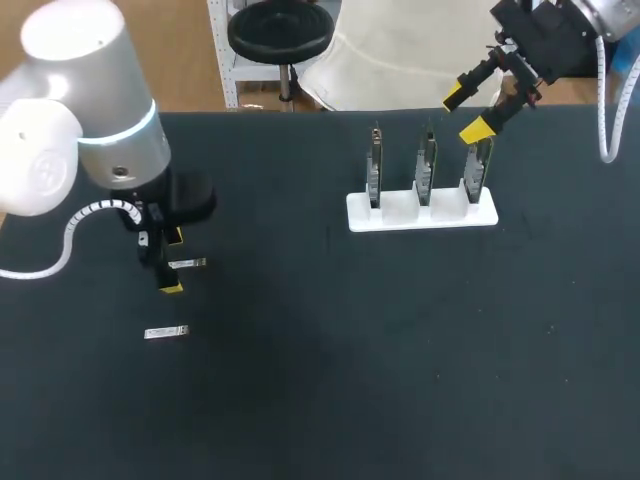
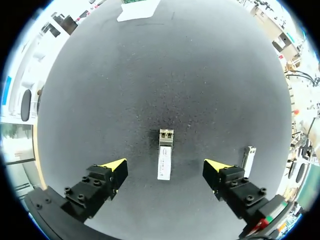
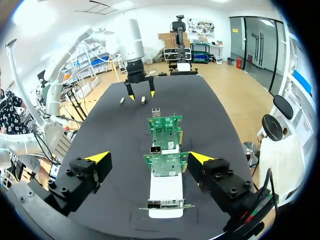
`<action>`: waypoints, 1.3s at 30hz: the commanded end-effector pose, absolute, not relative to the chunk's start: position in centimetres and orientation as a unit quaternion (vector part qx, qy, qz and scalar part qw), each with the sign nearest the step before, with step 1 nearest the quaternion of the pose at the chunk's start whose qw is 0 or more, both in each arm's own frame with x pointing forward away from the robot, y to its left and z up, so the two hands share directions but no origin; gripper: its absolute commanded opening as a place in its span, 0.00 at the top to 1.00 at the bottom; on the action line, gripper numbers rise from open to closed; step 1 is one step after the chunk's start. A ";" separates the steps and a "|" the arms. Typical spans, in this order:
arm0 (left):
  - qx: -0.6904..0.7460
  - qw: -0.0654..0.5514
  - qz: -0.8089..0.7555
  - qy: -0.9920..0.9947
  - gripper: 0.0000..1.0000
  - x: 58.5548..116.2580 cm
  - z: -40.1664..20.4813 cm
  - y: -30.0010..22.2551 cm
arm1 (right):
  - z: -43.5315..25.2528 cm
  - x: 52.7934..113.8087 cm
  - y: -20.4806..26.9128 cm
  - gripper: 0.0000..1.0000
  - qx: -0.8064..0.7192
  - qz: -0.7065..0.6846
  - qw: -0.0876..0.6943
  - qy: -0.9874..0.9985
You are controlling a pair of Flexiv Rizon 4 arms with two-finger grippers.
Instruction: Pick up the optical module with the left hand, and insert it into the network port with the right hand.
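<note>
You see a matte black bench [image 1: 400, 380] with a faintly speckled surface. A white slotted stand [image 1: 421, 212] sits flat on it toward the far right. Well apart, near the left side, a small silver module [image 1: 166, 332] lies flat on its own.

The left pincer [image 2: 166, 166] hangs over the black bench [image 2: 165, 75] with its yellow-tipped fingers spread wide. An optical module [image 2: 165, 161] lies flat between them, touching neither. A second module [image 2: 248, 159] lies just outside one finger. A white holder [image 2: 137, 9] stands at the bench's far edge.
</note>
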State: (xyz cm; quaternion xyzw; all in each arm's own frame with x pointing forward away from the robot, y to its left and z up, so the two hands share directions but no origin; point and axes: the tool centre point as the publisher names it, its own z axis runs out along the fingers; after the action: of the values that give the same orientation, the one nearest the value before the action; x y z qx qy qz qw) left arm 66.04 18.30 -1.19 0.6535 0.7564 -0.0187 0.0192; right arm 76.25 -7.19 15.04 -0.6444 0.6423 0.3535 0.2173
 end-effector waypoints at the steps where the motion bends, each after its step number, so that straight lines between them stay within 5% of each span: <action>1: 0.653 0.014 -0.021 0.757 0.00 66.3 -1.6 18.2 | 15.0 76.2 -7.2 0.00 -0.644 0.352 0.218 0.643; 17: 0.653 -0.003 -0.016 0.757 0.00 65.8 -2.5 18.4 | 15.0 76.2 -7.2 0.00 -0.644 0.352 0.218 0.643; 18: 0.654 -0.003 -0.017 0.757 0.37 65.8 -2.5 18.4 | 15.0 76.2 -7.2 0.00 -0.644 0.352 0.218 0.643; 21: 0.654 -0.002 -0.018 0.756 1.00 65.8 -2.6 18.4 | 15.0 76.2 -7.2 0.00 -0.644 0.352 0.218 0.643; 39: 0.654 0.000 -0.016 0.756 1.00 65.8 -2.6 18.2 | 15.0 76.2 -7.2 0.00 -0.644 0.352 0.218 0.643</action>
State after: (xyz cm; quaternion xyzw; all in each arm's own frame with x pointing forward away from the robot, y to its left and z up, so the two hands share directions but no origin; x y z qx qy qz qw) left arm 65.72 18.31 -2.06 0.6538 0.7565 -0.0168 0.0007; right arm 76.25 -7.19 15.04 -0.6444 0.6423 0.3535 0.2173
